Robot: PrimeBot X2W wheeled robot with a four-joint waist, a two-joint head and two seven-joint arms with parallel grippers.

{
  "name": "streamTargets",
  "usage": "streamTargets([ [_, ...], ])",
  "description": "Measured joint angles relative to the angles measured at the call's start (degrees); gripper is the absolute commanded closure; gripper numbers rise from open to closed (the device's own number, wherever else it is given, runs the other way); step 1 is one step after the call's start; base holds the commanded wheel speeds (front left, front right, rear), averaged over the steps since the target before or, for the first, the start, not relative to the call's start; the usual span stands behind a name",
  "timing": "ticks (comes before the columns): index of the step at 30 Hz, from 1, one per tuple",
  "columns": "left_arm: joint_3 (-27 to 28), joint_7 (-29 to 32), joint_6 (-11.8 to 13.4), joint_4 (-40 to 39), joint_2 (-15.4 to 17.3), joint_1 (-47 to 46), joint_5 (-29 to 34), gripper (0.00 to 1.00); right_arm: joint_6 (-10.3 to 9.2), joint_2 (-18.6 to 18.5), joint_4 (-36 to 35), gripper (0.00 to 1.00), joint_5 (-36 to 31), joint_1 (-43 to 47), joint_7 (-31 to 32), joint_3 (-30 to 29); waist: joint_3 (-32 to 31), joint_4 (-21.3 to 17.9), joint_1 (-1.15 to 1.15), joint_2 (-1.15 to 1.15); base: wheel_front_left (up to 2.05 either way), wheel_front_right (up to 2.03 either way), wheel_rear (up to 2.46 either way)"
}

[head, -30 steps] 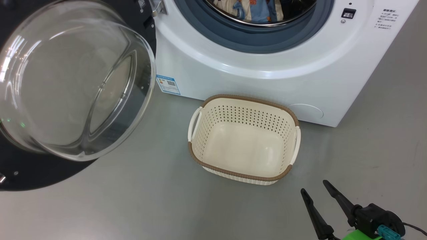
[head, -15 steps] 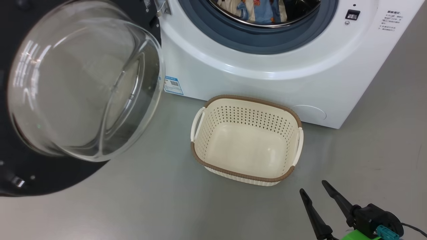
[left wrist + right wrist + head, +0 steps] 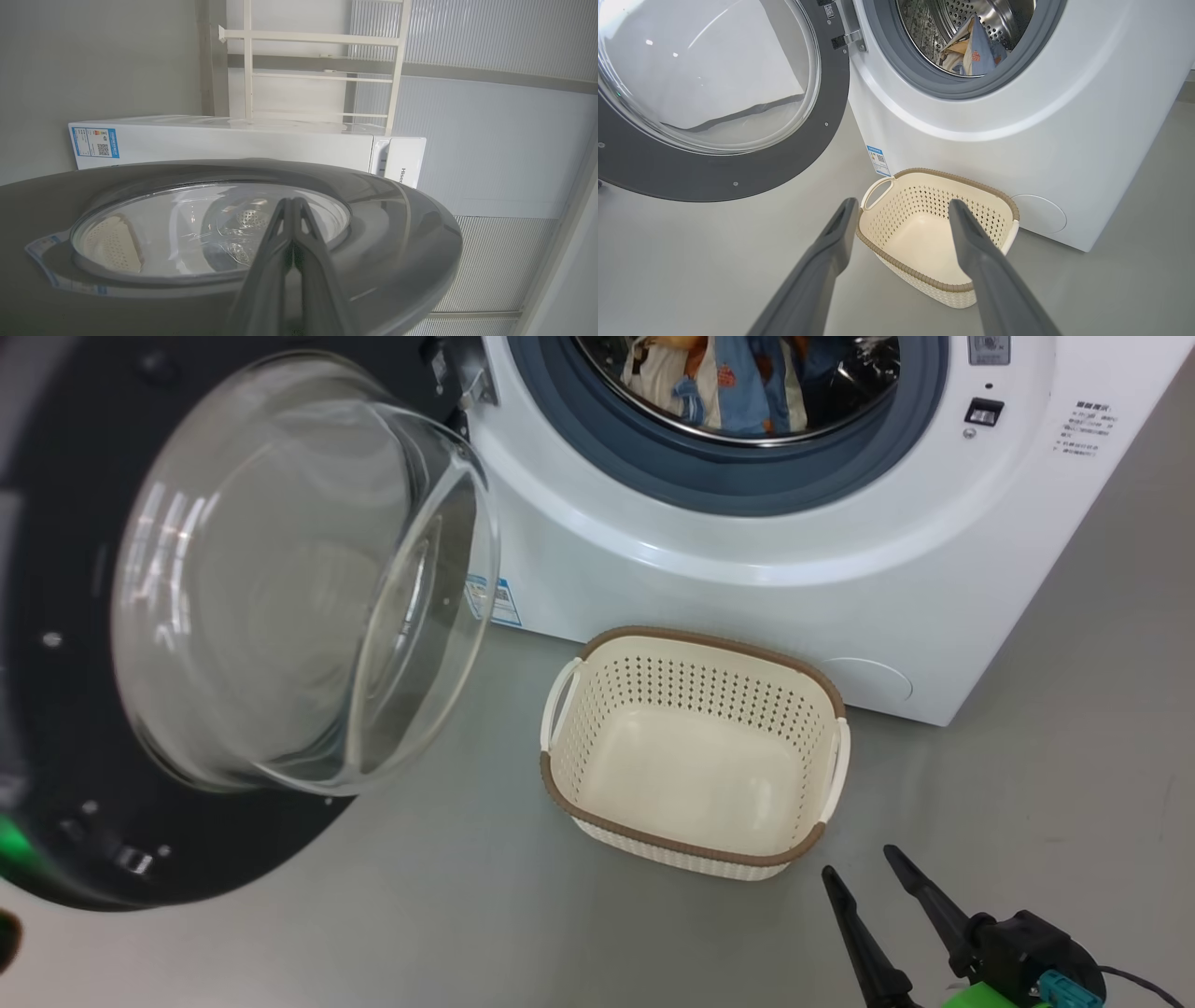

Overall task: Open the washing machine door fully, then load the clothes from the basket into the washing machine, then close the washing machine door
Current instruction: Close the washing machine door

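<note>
The washing machine (image 3: 747, 588) stands with its drum open, and the clothes (image 3: 738, 383) lie inside, blue and cream. The washing machine door (image 3: 56, 756) hangs partly swung at the left, its glass bowl (image 3: 299, 588) bulging toward the machine. The basket (image 3: 681, 845) sits empty on the floor before the machine. My right gripper (image 3: 857, 861) is open near the basket's front right corner; in the right wrist view the right gripper (image 3: 901, 203) points at the basket (image 3: 924, 275). My left gripper (image 3: 292, 203) is shut, fingers lying against the door's outer face (image 3: 397, 224).
Grey floor (image 3: 467, 915) surrounds the basket. A blue label sticker (image 3: 504, 602) marks the machine's lower left front. In the left wrist view a white shelf frame (image 3: 322, 39) rises behind the machine, with a ribbed wall beside it.
The door has swung toward the machine, its glass bowl now further right in the head view. The camera has shifted a little. The right gripper stays open in place.
</note>
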Motion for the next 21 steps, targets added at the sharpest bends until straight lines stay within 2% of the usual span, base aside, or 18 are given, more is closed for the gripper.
streamTargets([
  [9,-3.1,4.6,0.3,-8.3,-6.1,4.0,-0.1,1.00,0.00,1.6,0.2,0.00,0.3,0.0,0.0,0.3,-1.9,0.2,0.00,0.00,0.00,0.00,0.00],
  [18,-7.5,8.3,4.7,-23.8,-13.0,11.1,-0.7,1.00,0.00,2.6,0.2,0.00,0.7,1.2,0.0,0.3,-3.6,-1.2,0.00,0.00,0.00,0.00,0.00],
  [21,-10.1,8.5,6.4,-29.2,-13.8,13.3,-2.3,1.00,0.00,2.9,0.1,0.00,1.3,1.6,0.0,0.2,-3.9,-1.9,0.00,0.00,0.00,0.00,0.00],
])
